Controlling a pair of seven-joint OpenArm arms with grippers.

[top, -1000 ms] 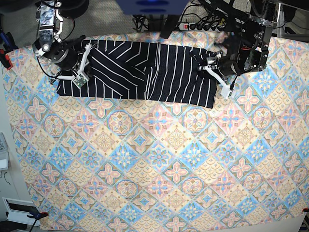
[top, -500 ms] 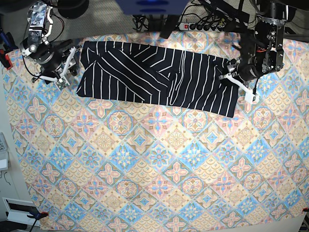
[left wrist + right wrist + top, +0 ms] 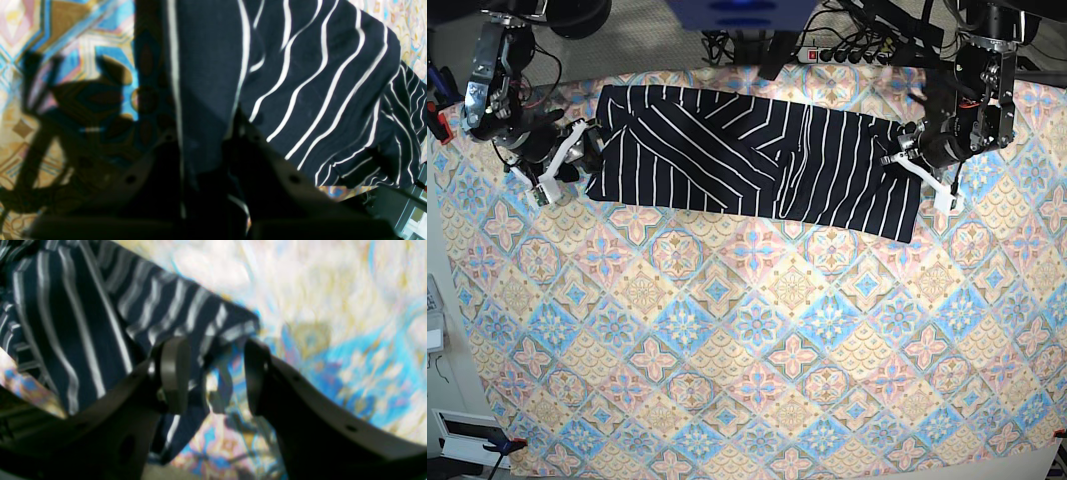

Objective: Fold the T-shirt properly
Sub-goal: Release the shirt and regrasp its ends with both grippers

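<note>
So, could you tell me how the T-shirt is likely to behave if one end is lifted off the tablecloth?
The T-shirt will probably drape and sag: it lies flat in soft, creased folds. It looks light, thin fabric that the shut left gripper pinches easily. It may drag rather than slide freely on the tablecloth.

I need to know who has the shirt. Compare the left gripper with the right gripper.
The left gripper is shut on the T-shirt; the right gripper stands open and holds nothing. The left gripper sits at the shirt's far-right end in the base view, the right gripper just off its opposite end. Both hang low over the tablecloth.
</note>
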